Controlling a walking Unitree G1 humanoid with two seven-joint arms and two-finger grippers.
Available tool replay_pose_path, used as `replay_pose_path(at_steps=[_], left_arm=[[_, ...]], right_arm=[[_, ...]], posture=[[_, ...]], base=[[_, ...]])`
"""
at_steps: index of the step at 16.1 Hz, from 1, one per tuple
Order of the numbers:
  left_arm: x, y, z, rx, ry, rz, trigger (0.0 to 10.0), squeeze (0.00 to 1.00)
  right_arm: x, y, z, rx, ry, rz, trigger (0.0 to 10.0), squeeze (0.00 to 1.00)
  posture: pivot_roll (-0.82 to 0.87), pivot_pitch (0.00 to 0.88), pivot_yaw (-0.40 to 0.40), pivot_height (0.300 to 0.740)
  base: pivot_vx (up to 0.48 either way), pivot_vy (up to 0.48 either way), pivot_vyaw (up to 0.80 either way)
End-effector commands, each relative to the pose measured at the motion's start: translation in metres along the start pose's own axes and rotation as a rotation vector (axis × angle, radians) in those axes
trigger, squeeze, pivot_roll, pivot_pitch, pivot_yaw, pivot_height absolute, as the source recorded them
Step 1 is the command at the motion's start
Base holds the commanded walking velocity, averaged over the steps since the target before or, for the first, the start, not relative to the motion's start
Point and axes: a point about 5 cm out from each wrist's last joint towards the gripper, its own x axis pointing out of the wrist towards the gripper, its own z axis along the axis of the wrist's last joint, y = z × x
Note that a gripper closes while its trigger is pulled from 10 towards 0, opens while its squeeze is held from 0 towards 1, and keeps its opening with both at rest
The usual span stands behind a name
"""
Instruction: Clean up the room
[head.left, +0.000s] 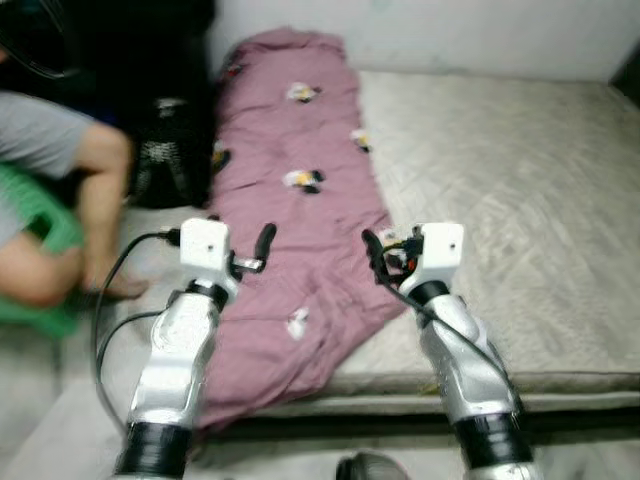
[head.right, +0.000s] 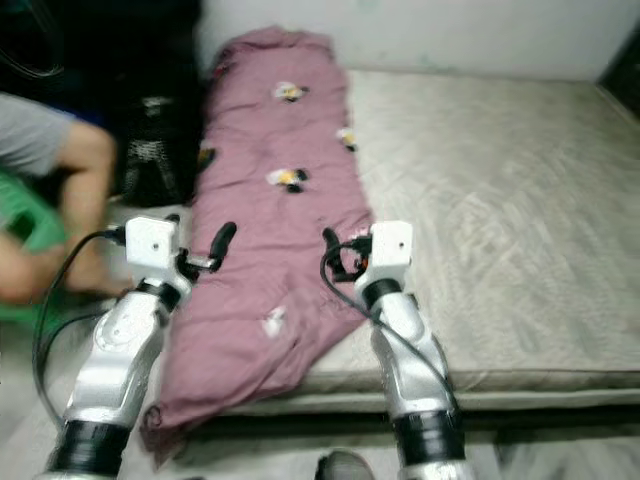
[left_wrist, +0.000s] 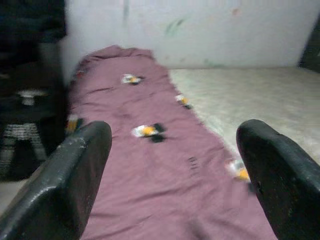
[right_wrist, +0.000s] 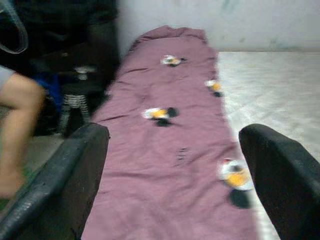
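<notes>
- L claw (head.left: 262, 250): raised over near end of bed, above pink blanket, fingers spread wide, grasping nothing. Wrist cam shows gap btw fingers (left_wrist: 75, 175) w/ blanket beyond.
- R claw (head.left: 375, 252): raised at approx same height, over blanket's R edge, fingers apart, nothing held.
- Both silver arms reach fwd side by side; black cable loops off L wrist.
- Pink blanket (head.left: 290, 200): long strip lying lengthwise along L side of mattress, bunched at far end near wall, near end draped over mattress's front edge. Small white/yellow/black prints scattered on it.
- Mattress (head.left: 500, 190): pale quilted, bare on R side of blanket.
- White wall (head.left: 450, 30) behind bed.
- Person (head.left: 60, 210): sitting far L beside bed, grey shorts, bare legs, on green seat (head.left: 40, 250).
- Dark basket-like item (head.left: 165, 150) on floor btw person and bed; blurry, can't tell exactly what.
</notes>
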Motion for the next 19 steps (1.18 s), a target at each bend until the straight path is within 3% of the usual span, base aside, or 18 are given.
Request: replay_pose_path(at_steps=[1,9,12,14,19], left_arm=[[-0.001,0.007,0.005,0.016,-0.020,0.012,10.0,0.00],[-0.002,0.003,0.003,0.035,-0.013,0.017,10.0,0.00],[-0.003,0.004,0.000,0.079,0.034,0.033,10.0,0.00],[-0.005,0.006,-0.002,0.066,0.032,0.018,10.0,0.00],[-0.015,0.026,-0.002,0.076,-0.017,0.117,10.0,0.00]], right_arm=[[0.003,0.003,0.005,0.008,-0.018,0.003,10.0,0.00],[0.004,0.001,0.006,0.010,-0.021,-0.007,10.0,0.00],[0.006,0.001,0.006,0.015,-0.014,-0.010,10.0,0.00],[0.005,0.001,0.005,0.013,-0.013,-0.011,10.0,0.00],[0.005,-0.002,0.003,0.008,-0.002,-0.026,10.0,0.00]], posture=[[-0.04,0.000,-0.042,0.740],[-0.04,0.000,-0.044,0.740],[-0.04,0.000,-0.044,0.740],[-0.03,0.000,-0.042,0.740],[-0.03,0.000,-0.046,0.740]], base=[[0.330,0.000,0.00],[0.034,0.000,0.00],[0.000,0.000,-0.77],[0.000,0.000,-0.80],[0.000,0.000,-0.80]])
